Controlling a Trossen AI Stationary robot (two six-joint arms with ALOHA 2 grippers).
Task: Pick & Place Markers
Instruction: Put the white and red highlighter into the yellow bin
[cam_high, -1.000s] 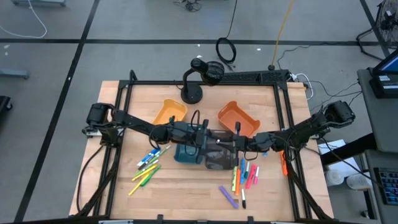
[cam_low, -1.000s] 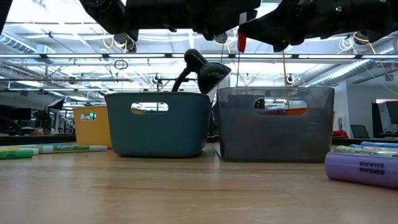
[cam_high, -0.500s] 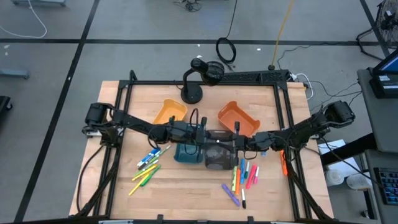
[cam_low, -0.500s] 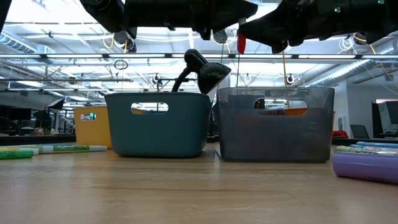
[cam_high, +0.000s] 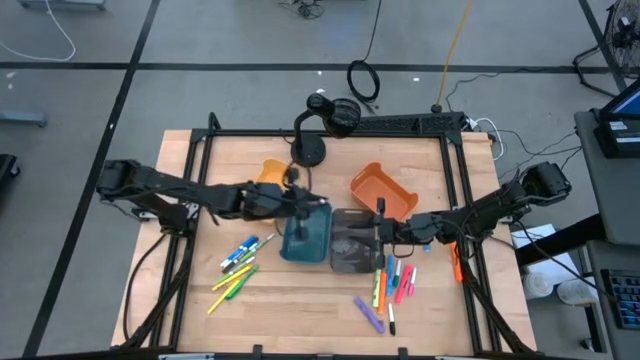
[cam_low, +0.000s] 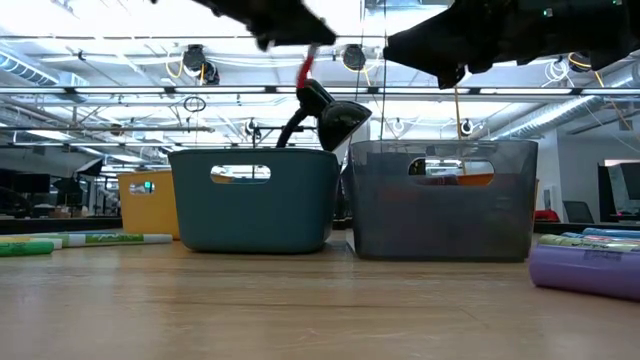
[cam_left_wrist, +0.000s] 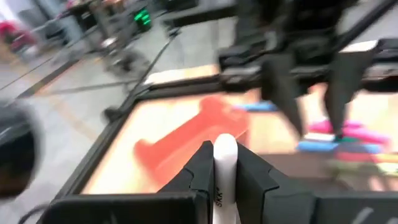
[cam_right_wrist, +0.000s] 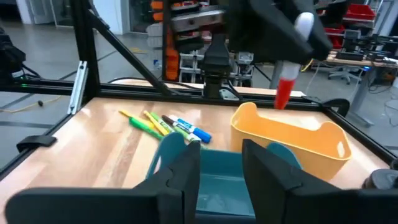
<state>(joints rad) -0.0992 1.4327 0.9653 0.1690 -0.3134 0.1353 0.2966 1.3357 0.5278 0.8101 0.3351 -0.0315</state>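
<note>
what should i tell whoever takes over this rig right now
Left gripper: shut on a red marker with a white end, carried above the teal bin, near the yellow bin.
Right gripper: open and empty, over the grey bin.
On the table: a yellow, green and blue marker group left of the bins; a mixed group and a purple marker to the right; an orange bin behind.
Done: red marker lifted.
Left: place it, then clear both groups.
</note>
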